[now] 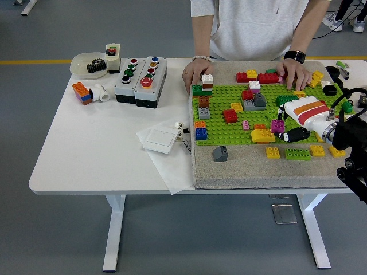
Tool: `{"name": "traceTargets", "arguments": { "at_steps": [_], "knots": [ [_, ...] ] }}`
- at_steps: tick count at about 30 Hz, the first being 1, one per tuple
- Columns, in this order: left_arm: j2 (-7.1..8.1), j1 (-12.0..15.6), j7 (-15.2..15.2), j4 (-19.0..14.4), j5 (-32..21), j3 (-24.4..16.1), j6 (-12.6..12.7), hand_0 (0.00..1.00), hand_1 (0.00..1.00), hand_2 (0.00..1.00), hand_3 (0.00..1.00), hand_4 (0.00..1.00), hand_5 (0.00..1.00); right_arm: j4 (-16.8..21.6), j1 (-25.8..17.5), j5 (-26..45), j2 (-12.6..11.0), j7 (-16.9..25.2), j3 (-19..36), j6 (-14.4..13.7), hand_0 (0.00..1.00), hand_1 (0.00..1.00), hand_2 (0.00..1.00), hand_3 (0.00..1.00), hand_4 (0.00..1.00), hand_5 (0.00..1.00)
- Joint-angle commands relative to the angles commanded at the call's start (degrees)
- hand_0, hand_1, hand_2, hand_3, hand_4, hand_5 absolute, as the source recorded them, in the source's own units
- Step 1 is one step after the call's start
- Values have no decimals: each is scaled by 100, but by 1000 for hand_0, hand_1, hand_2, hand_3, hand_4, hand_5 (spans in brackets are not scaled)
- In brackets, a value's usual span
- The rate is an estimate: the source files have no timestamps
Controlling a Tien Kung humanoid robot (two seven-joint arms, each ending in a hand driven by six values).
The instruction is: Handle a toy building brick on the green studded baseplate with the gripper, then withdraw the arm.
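Landmark: the green studded baseplate [241, 117], lying on a grey mat [252, 169] on the right half of the white table [86, 143]
Right hand: the robot's right hand [301, 120], white with red and orange stripes, reaches in from the right over the baseplate's right edge
Hold: its dark fingertips [293, 135] are closed around a magenta brick [278, 126], pinched at the brick's right side
Magenta brick: over the baseplate's right part, just beyond the yellow curved brick [262, 136]; I cannot tell whether it touches the studs
Left arm: nowhere to be seen
Person: stands at the far side of the baseplate, one hand [195, 73] resting at its far left corner, the other hand [293, 71], with a black watch at the wrist, at its far right
On the baseplate: red brick [230, 116] near the middle, blue brick [200, 133] at the left edge
Off the baseplate: grey sloped brick [220, 153] on the mat in front of it; button boxes [140, 80] on the table to its left
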Motion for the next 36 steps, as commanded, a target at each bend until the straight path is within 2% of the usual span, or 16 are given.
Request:
{"name": "traceTargets", "arguments": {
  "at_steps": [10, 25, 36],
  "knots": [
    [3, -11, -1, -2, -13, 8, 2, 795, 799, 780, 620, 650, 653, -7, 173, 231, 99, 80, -273, 129, 422, 478, 533, 502, 768, 422],
    [-3, -16, 8, -13, -1, 11, 4, 803, 803, 780, 619, 649, 647, -186, 349, -418, 191, 208, -517, -4, 428, 479, 535, 505, 771, 416],
    [-10, -18, 21, -20, 46, -9, 2, 804, 802, 780, 619, 649, 648, -439, 458, -416, 246, 347, -684, -51, 427, 479, 536, 505, 773, 415]
  ]
}}
